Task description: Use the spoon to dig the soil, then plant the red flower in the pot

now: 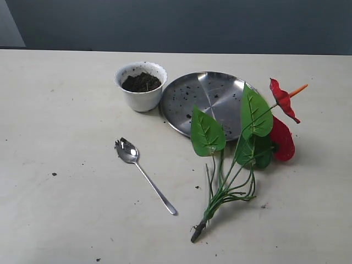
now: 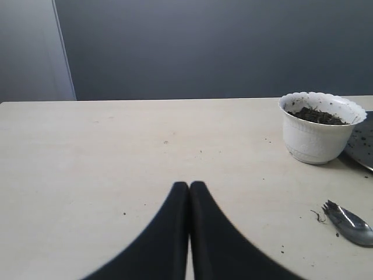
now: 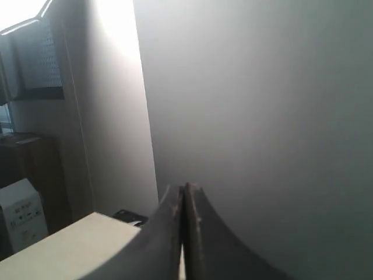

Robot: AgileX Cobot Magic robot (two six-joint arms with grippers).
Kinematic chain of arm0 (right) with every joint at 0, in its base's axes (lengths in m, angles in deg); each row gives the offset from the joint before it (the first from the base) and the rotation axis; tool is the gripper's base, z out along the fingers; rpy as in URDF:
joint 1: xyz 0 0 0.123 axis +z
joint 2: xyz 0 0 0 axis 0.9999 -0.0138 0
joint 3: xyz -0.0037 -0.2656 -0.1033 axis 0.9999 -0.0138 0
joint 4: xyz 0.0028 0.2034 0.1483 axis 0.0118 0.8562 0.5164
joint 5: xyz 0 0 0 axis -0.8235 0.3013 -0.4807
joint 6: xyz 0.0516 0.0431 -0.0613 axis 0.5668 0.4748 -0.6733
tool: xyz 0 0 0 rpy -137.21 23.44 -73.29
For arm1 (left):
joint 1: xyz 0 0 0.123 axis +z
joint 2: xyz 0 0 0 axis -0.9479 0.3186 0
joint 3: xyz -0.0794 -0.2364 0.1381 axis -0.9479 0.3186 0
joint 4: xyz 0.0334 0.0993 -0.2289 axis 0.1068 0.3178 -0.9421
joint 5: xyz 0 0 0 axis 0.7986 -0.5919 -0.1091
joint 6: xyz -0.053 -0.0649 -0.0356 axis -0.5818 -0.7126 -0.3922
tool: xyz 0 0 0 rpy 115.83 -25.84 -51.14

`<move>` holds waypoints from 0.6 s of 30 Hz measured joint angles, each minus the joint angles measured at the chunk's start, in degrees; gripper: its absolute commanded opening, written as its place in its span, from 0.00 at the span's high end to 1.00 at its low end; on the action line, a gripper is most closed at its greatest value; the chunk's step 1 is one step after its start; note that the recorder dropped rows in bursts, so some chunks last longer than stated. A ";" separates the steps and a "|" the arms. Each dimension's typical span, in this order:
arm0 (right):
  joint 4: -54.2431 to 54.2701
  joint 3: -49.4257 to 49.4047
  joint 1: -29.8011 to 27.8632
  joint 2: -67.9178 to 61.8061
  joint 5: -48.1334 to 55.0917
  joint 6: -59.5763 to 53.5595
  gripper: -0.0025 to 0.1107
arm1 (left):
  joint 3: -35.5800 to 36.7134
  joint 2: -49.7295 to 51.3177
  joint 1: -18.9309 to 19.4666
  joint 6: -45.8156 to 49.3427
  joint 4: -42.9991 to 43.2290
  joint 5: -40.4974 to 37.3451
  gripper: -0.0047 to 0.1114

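— Nearest the exterior camera lies the artificial red flower, with its bundled green stem base toward the near edge of the pale table. Where do the blooms end up?

— Its glossy red blooms and orange spike fan out on the right, and two big green leaves overlap the rim of the round steel plate, which is flecked with dirt crumbs.

— And the small shiny silver metal teaspoon?

— Flat on the table left of the flower, bowl toward the pot, handle slanting toward the near edge. Crumbs cling to the bowl; the left wrist view catches that end too.

— Where is the dirt?

— The dark crumbly soil sits inside the small white ceramic pot with the scalloped rim, which stands upright just left of the plate, touching it or nearly so.

— What about the grippers?

— The left gripper has its black fingers pressed together, holding nothing, above bare table well apart from the pot. The right gripper is likewise closed and empty, pointing at a grey wall.
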 measured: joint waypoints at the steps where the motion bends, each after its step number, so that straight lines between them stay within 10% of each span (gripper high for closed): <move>1: -0.71 4.10 0.00 -2.87 -0.49 0.00 0.98 | 0.00 0.00 0.00 0.00 0.00 0.00 0.95; 18: 14.07 29.07 0.85 -38.60 12.02 -18.76 0.98 | 0.00 0.00 0.00 0.00 0.00 0.00 0.95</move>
